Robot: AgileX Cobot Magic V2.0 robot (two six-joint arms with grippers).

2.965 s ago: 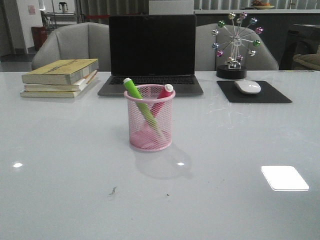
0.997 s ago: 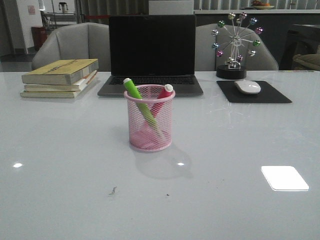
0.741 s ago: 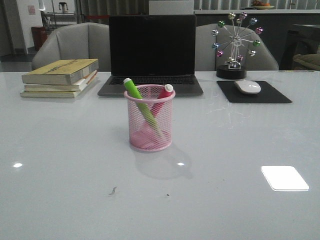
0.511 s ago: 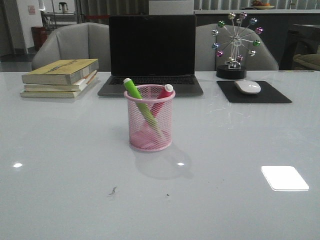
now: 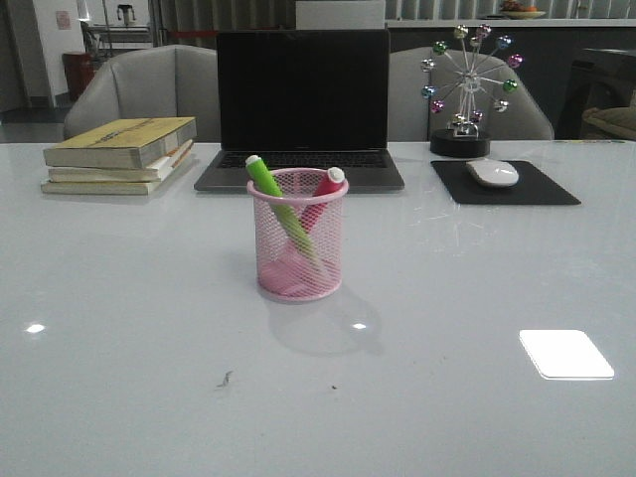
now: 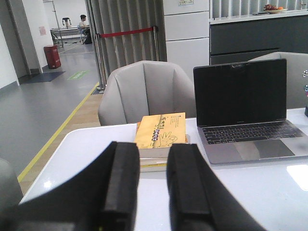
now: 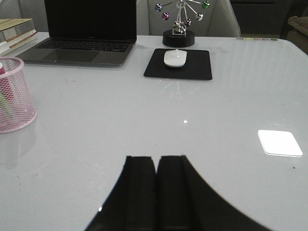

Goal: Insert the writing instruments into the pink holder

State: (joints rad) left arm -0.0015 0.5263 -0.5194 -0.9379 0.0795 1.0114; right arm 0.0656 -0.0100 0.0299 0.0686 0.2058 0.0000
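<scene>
The pink holder [image 5: 297, 238] stands upright mid-table in the front view, in front of the laptop. The green marker [image 5: 266, 178] leans inside it toward the left rim, and the pink marker [image 5: 328, 185] leans toward the right rim, both caps sticking out above the rim. The holder's edge [image 7: 17, 96] also shows in the right wrist view. Neither arm appears in the front view. My left gripper [image 6: 153, 147] is open with nothing between its fingers, away from the holder. My right gripper [image 7: 156, 159] is shut and empty, low over bare table.
A black laptop [image 5: 302, 109] sits behind the holder, a stack of books [image 5: 121, 154] at the back left. At the back right are a white mouse [image 5: 492, 173] on a black pad [image 5: 505, 184] and a ball ornament [image 5: 461, 89]. Grey chairs stand beyond the table.
</scene>
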